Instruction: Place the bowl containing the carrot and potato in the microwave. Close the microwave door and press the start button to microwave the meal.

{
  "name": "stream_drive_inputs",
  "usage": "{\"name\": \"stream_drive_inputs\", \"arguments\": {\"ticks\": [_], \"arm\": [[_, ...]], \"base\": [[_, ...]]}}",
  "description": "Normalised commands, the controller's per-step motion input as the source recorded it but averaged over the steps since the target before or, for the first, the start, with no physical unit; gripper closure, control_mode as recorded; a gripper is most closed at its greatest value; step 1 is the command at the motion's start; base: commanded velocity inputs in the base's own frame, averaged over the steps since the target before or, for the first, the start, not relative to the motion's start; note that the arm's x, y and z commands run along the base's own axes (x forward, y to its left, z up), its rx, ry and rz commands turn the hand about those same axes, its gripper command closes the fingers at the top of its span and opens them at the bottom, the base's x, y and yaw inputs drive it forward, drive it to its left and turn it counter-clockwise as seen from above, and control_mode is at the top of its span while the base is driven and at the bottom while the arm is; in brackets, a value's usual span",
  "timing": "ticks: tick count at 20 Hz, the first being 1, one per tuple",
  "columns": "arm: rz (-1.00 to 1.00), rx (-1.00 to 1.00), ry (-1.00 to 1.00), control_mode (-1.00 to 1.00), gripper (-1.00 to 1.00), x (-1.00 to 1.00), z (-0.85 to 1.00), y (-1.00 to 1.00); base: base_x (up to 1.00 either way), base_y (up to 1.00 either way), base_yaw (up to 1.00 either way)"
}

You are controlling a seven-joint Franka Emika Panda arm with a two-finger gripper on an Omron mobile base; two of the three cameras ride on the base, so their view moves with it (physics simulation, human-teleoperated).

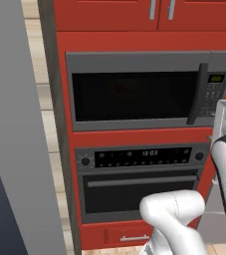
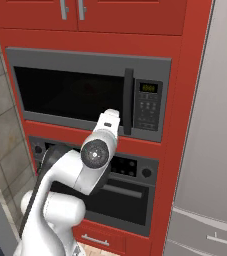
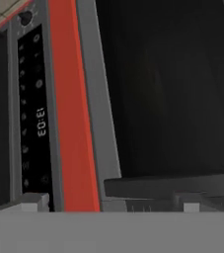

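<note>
White arm links are filling the foreground; beyond them the claw (image 2: 110, 116), jaws spread wide and gripping nothing, is hovering just left of the vertical handle (image 2: 128, 102) on the closed microwave door (image 2: 67, 92)

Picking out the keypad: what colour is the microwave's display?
Green digits on a dark display, above the microwave keypad; the right base view shows it best.

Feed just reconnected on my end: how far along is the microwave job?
The microwave door is shut, but its dark window doesn't reveal whether the bowl is inside. The gripper sits close to the door handle, seen near in the hand view. Whichever stage this is, pressing start on the keypad remains.
</note>
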Motion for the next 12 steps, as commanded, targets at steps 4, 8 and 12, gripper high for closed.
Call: {"name": "stream_drive_inputs", "arguments": {"ticks": [4,8,12], "arm": [[0.00,0.14,0.00,-1.00,-1.00,0.00,0.03,-0.44],[0.00,0.10,0.00,-1.00,1.00,0.00,0.00,-0.36],[0.01,0.08,0.00,-1.00,1.00,0.00,0.00,-0.25]], "base": [[0.00,0.00,0.00],[0.00,0.00,0.00],[0.00,0.00,0.00]]}}
